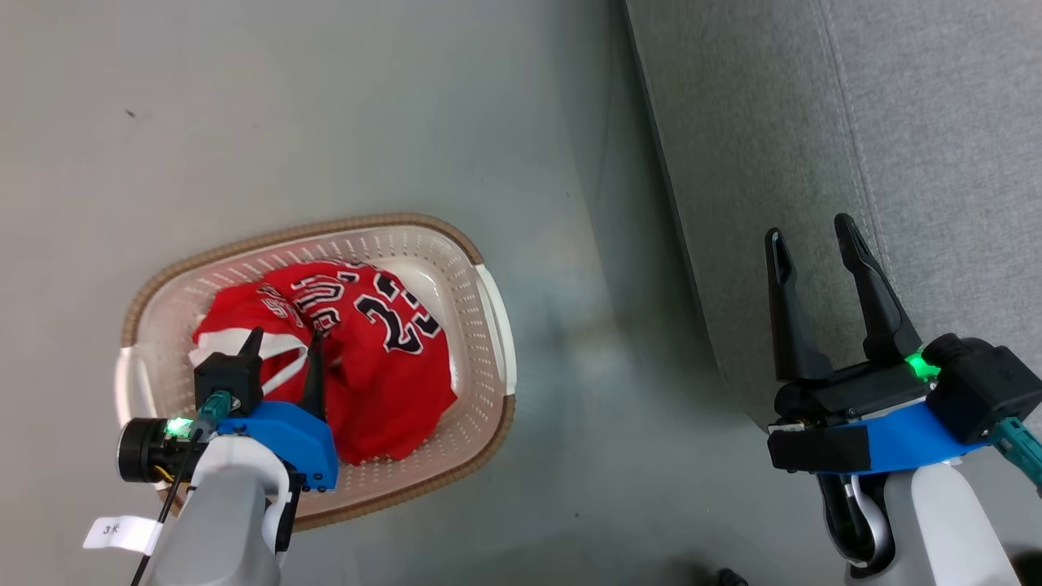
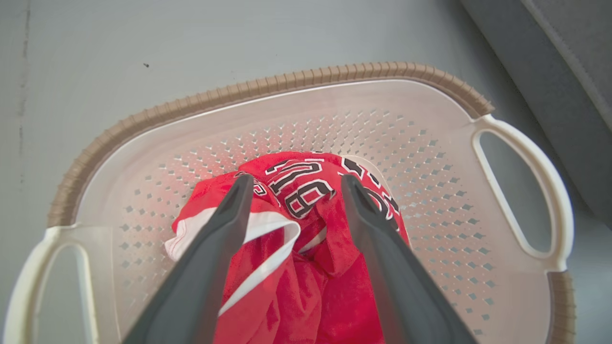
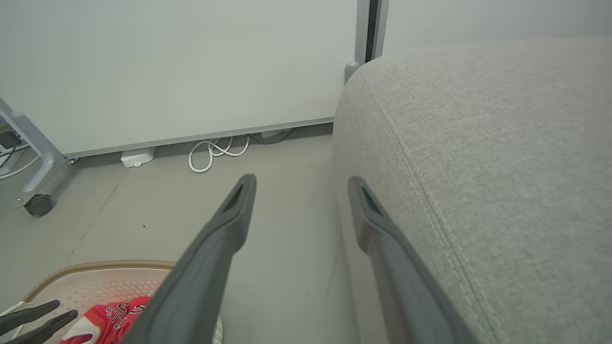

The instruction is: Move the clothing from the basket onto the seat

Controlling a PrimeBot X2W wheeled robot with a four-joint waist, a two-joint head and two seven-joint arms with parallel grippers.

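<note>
Red jerseys (image 1: 366, 358) with white trim and black-and-white numbers lie crumpled in the cream basket (image 1: 480, 268) on the floor. My left gripper (image 1: 283, 342) hangs open just above the pile's near-left part, its fingers (image 2: 229, 215) straddling a white-trimmed fold of the jerseys (image 2: 306, 267) in the basket (image 2: 430, 157). Whether the tips touch the fabric I cannot tell. My right gripper (image 1: 810, 236) stands open and empty over the front edge of the grey seat (image 1: 936, 163). The right wrist view shows the seat (image 3: 502, 167), a corner of the basket (image 3: 95, 277) and some red jersey (image 3: 110, 315).
Grey floor (image 1: 326, 106) surrounds the basket and runs between it and the seat. By the far wall lie white cables (image 3: 215, 150), a small white box (image 3: 137, 156) and a wheeled metal leg (image 3: 36, 200).
</note>
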